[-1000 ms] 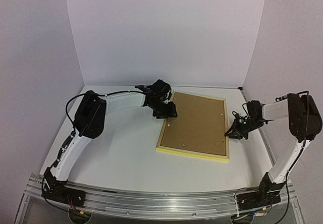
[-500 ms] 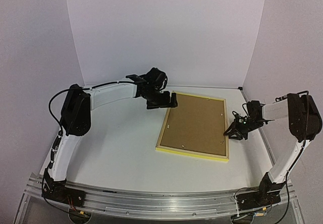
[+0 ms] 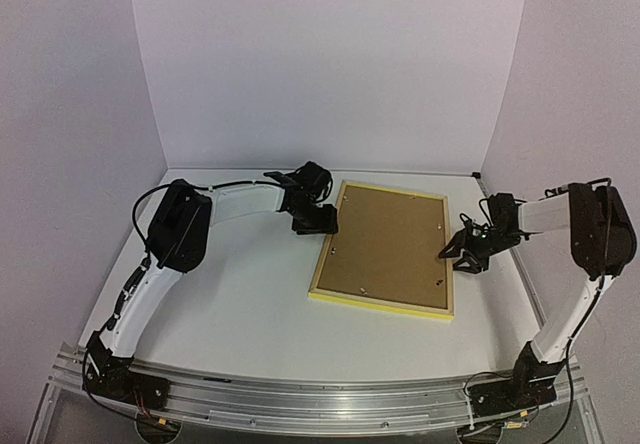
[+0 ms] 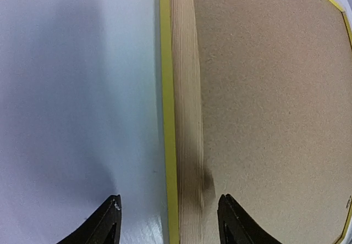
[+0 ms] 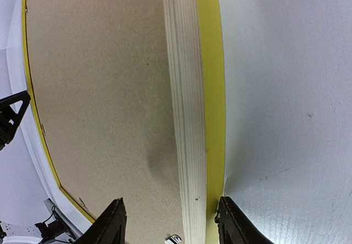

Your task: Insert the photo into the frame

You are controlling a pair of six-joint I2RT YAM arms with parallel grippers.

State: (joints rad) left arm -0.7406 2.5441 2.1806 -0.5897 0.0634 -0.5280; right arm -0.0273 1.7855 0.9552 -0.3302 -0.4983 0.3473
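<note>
My top camera is looking down from behind me over the whole table (image 3: pixel 230 294); both wrist cameras are peering closely at opposite long edges of the frame (image 3: pixel 390 249).

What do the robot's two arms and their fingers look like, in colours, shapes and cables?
Both the left arm and the right arm have white tube-like links between bulky black joint housings. Thin black cables run along them. The fingers are black, tapering to pointed tips.

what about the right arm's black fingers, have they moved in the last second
Yes: the right fingers spread apart, over the right edge of the yellow-bordered rectangular wooden frame.
</note>
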